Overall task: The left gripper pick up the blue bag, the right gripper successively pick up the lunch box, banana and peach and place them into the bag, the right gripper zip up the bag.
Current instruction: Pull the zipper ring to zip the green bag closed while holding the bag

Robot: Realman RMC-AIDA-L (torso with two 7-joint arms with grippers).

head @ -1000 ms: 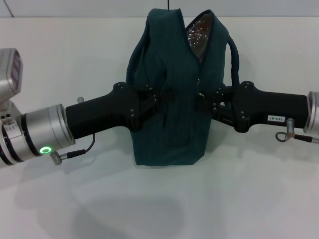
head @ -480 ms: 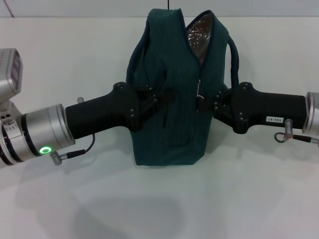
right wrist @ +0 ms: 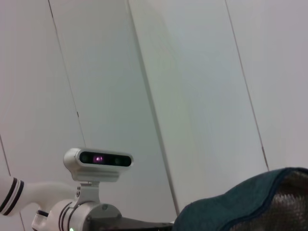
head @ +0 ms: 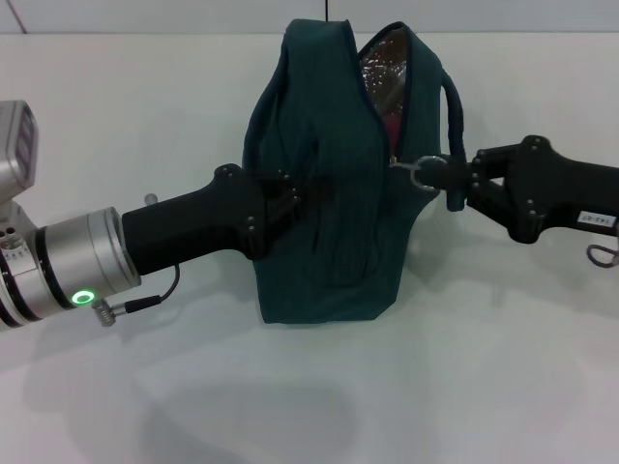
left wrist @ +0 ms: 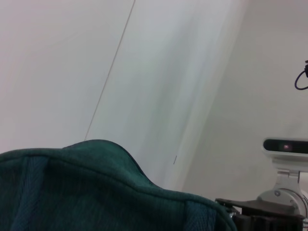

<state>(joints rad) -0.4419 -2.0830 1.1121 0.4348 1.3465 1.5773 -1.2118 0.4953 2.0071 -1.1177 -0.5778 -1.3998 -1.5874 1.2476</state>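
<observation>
Blue bag [head: 329, 184] stands upright on the white desk [head: 503, 367], its top part open. The right gripper [head: 437, 175] has pulled back to the right since a moment ago, its jaws pinched on the zipper ring [head: 414, 166]. The left gripper [head: 302, 191] grips the bag's left side, jaws closed on the fabric.

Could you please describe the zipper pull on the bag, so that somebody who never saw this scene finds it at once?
Start from the blue bag standing on the white table, held between two black arms. Follow the open slit with silver lining down to its lower end. There the zipper pull sticks out sideways toward the right gripper; it is the only small shiny metal ring on the dark fabric.
</observation>
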